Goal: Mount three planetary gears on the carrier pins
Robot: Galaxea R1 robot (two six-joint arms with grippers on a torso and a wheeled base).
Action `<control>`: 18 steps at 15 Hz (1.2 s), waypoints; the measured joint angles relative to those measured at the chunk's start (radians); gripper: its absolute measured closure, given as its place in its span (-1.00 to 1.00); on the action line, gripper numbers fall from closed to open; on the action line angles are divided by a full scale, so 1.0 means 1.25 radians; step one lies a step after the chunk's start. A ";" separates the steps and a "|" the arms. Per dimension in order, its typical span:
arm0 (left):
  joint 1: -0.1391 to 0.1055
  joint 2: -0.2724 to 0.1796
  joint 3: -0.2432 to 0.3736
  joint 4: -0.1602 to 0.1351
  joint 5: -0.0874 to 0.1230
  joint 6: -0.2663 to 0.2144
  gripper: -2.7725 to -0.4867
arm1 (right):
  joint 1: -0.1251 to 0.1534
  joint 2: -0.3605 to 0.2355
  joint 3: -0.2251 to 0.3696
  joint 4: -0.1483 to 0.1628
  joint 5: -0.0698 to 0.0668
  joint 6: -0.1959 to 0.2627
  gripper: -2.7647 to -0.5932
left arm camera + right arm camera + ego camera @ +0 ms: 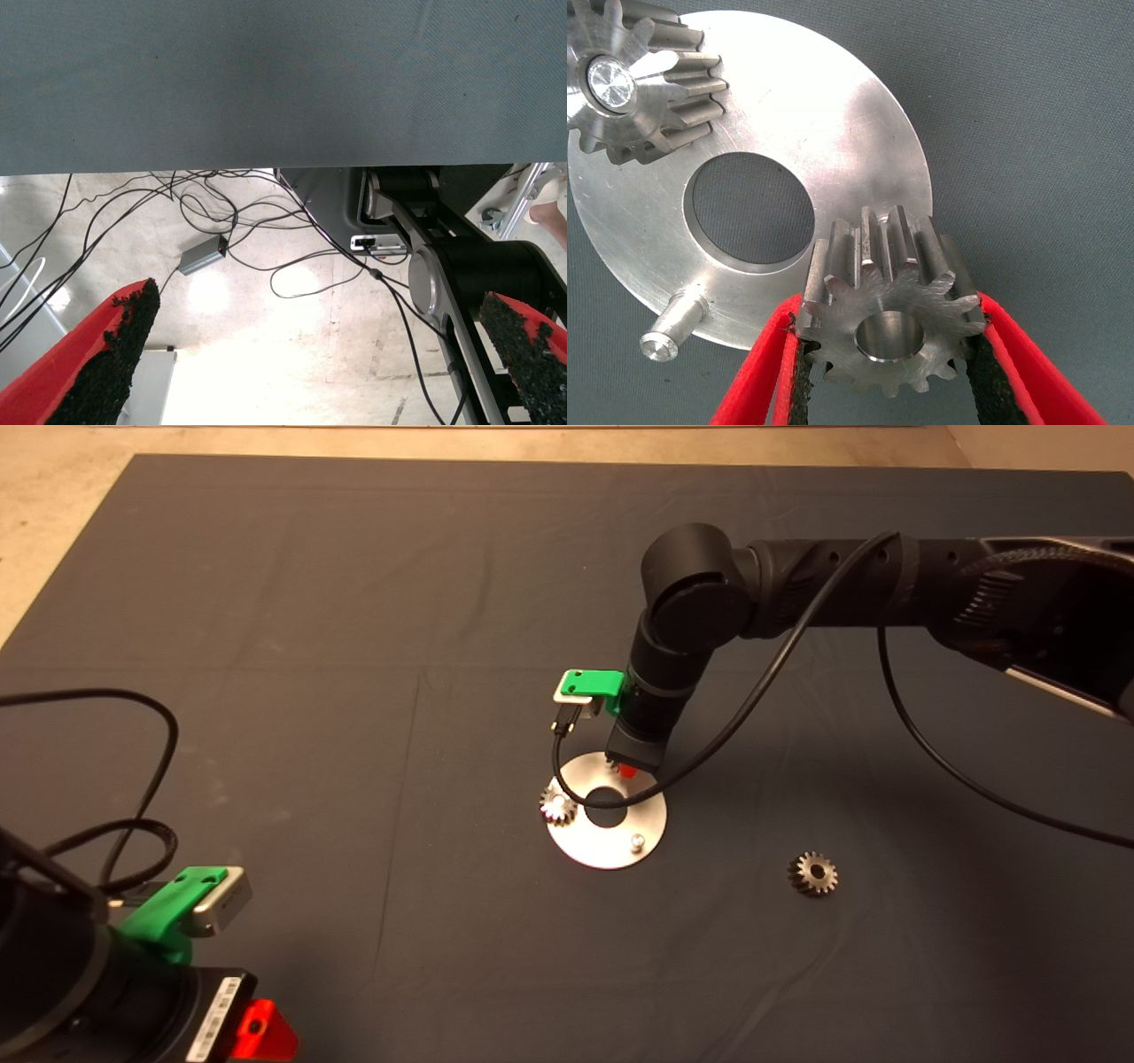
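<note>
Your right gripper [890,341] holds a gear [890,301] tight over the disc [859,133] edge. One gear [629,80] sits on a pin beside the disc hole, another [813,872] lies well apart from the disc. Your left gripper [310,363] waits with fingers wide.

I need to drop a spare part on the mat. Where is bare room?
Bare: the mat beyond the carrier disc, and between disc and left gripper. Crowded: the disc, where the right gripper holds a gear, and by the loose gear.

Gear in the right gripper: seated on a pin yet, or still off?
Off. The gear is clamped between the right gripper's fingers, and its bore shows empty, with no pin through it. Another gear already sits on a pin.
</note>
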 joint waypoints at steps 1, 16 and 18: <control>0.000 0.000 0.000 0.000 0.000 0.000 -0.86 | 0.000 0.000 0.000 0.000 0.000 0.000 0.61; 0.000 0.000 0.000 -0.012 0.000 0.000 -0.86 | -0.009 -0.004 0.001 -0.007 0.000 0.000 0.61; 0.000 0.000 0.000 -0.012 0.000 0.000 -0.86 | -0.009 -0.004 0.001 -0.007 0.000 0.000 0.61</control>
